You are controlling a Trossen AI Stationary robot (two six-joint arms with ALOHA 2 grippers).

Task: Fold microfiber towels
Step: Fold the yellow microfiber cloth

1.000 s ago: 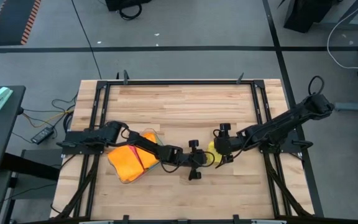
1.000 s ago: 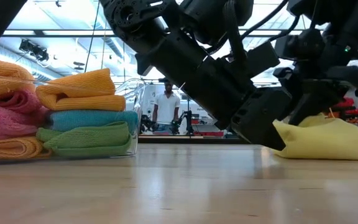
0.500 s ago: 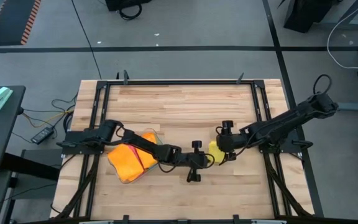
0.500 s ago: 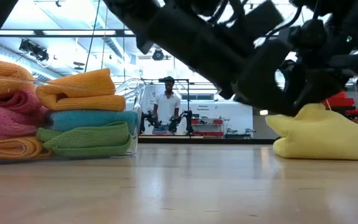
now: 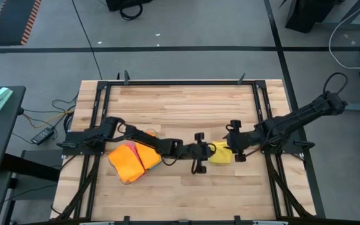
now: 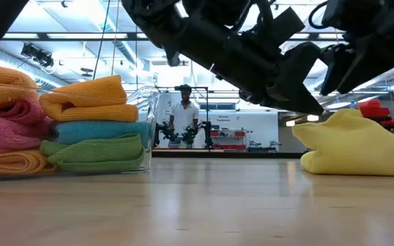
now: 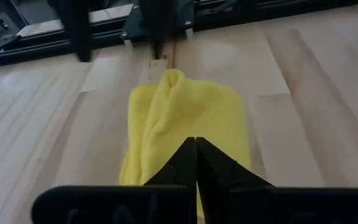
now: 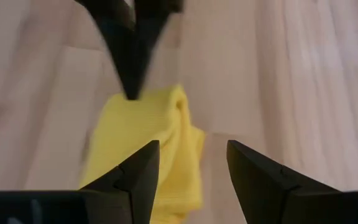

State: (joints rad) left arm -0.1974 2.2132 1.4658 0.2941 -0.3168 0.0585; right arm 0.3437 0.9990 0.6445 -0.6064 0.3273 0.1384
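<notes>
Both my arms have drawn back from the yellow towel (image 5: 220, 153), now slumped mid-counter: left jaws (image 5: 200, 154) closed empty, right jaws (image 5: 234, 145) spread for regrasping.

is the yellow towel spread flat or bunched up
Bunched up. The yellow towel sits as a lumpy folded mound on the table, not spread flat; the left wrist view shows its layers doubled over with a raised ridge.
</notes>
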